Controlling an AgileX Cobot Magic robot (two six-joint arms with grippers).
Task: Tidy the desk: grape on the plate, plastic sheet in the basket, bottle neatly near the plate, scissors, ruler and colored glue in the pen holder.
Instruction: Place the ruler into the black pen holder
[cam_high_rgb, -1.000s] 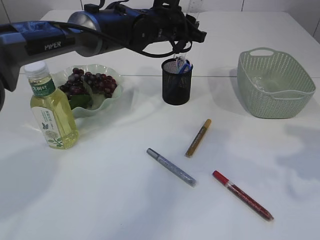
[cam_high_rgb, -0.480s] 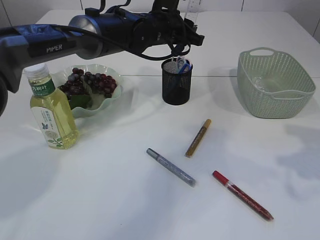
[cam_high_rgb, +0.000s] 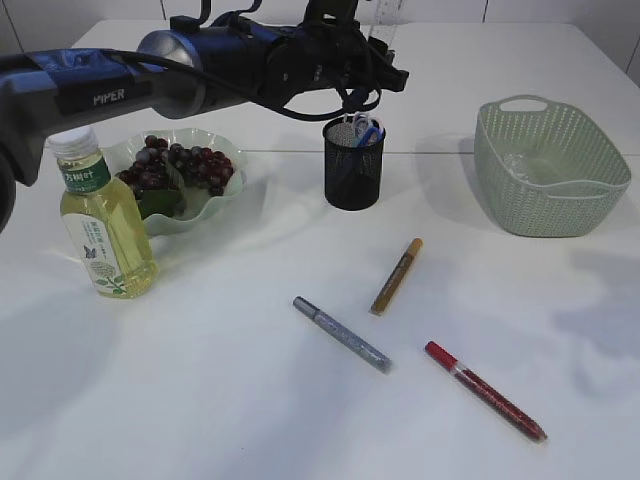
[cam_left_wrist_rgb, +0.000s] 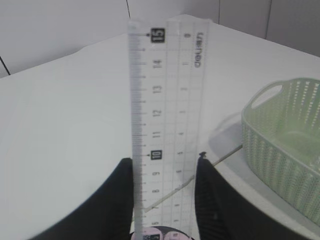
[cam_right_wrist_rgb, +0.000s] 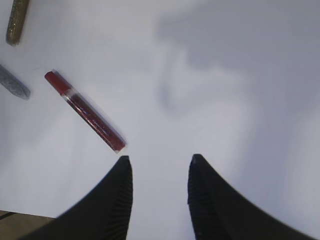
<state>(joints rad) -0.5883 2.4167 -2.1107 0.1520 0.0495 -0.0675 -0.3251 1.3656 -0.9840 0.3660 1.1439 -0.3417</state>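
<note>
Left gripper grips the clear ruler above the pen holder; right gripper open, empty

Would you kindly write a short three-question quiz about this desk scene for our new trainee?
1. True or false: the left tool holds the clear ruler upright above the black pen holder.
2. How many glue pens lie on the table? A) two B) three C) four
3. Fill in: the grapes sit on the ____.

Key:
1. True; the fingers clamp the ruler's edges.
2. B: the gold pen, silver pen and red pen.
3. Plate, beside the bottle; the right tool is open and empty.
</note>
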